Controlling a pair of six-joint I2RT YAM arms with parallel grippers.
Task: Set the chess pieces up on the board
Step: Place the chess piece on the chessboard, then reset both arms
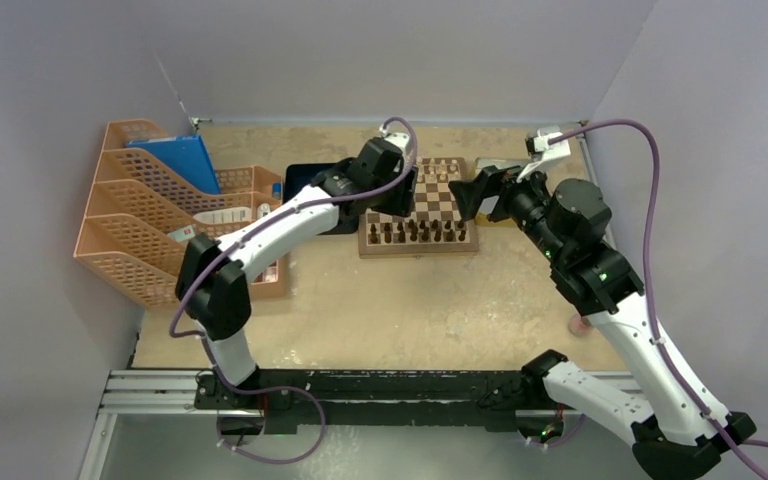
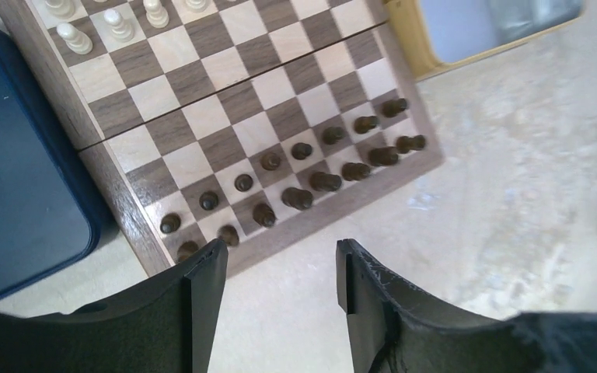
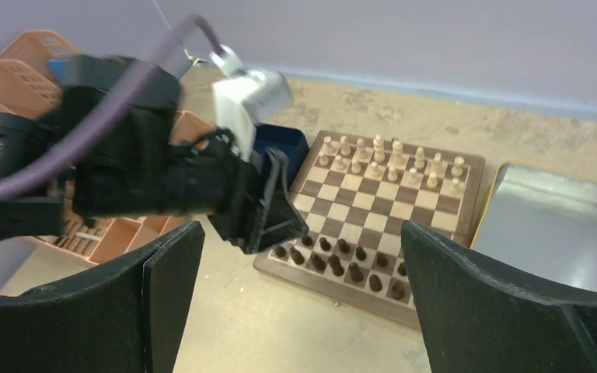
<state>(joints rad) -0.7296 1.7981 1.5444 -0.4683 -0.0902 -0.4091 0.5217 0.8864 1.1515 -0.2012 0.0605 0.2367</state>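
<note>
Dark chess pieces (image 2: 325, 182) along the board (image 2: 225, 101) edge, just beyond the empty, parted left claw (image 2: 280, 250).

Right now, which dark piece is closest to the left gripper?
The dark piece on the board's corner square next to the blue tray, end of the outer row; in the wrist view it sits at the left gripper's fingertip.

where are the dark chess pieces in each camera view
top external: dark pieces on the near rows of the board, centre
left wrist: dark pieces mid-frame, in a diagonal double row
right wrist: dark pieces lower centre
shared landmark: the chequered board itself
</note>
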